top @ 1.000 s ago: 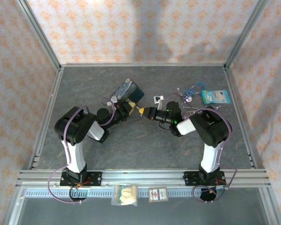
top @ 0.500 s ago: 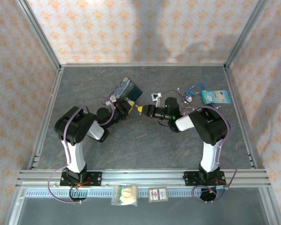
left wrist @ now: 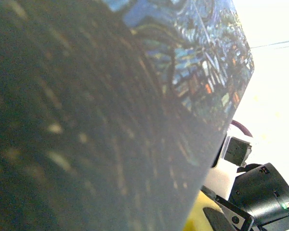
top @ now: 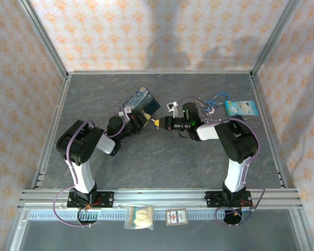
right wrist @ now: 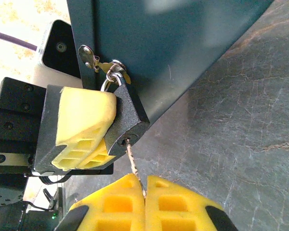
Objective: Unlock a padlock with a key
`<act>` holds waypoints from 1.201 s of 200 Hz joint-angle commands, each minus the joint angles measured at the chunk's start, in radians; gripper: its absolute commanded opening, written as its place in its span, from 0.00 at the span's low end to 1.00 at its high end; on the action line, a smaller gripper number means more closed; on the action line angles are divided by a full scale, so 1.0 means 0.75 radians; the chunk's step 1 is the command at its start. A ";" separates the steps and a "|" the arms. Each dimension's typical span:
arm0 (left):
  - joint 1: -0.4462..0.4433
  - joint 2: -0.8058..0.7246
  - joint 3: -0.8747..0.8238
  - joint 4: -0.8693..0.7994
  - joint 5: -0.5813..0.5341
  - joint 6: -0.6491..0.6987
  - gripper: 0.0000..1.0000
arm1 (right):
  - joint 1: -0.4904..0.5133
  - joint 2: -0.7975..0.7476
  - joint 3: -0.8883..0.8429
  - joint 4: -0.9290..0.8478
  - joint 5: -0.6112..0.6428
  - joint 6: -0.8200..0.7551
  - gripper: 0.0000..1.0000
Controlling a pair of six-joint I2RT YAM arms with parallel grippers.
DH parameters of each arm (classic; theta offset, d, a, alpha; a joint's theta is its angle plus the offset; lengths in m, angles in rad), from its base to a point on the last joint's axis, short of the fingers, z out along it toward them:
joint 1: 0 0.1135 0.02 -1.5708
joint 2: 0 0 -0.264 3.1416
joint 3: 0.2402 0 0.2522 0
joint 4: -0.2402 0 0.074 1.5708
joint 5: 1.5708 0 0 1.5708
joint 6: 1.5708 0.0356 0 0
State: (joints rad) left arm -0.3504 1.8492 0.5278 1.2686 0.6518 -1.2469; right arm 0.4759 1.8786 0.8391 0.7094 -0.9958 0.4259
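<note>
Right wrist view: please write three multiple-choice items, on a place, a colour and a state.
1. Where is the tip of the key? A. in the keyhole of the padlock B. lying loose C. through the shackle
2. What colour are the fingers? A. red B. yellow C. white
3. How is the right gripper? A. wide open B. shut on nothing C. shut on the key
1 A, the blade enters the dark body; 2 B, all pads are yellow; 3 C, they pinch the key.
</note>
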 commanded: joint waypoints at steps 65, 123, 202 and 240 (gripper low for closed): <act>-0.071 0.010 0.017 0.229 0.278 -0.064 0.00 | 0.008 0.144 -0.035 0.838 -0.107 0.726 0.00; -0.075 -0.003 0.026 0.190 0.402 -0.028 0.00 | -0.016 0.159 0.054 0.633 -0.230 0.546 0.00; -0.077 -0.009 0.031 0.051 0.460 0.068 0.00 | -0.023 0.144 0.165 0.285 -0.147 0.425 0.00; -0.079 -0.035 0.024 0.056 0.419 0.073 0.00 | -0.026 0.158 0.108 0.494 -0.091 0.613 0.00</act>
State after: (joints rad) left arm -0.3420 1.8500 0.5419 1.2942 0.7509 -1.2198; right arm 0.4416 1.9907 0.9009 0.9104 -1.2026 0.7963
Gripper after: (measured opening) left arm 0.052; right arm 0.045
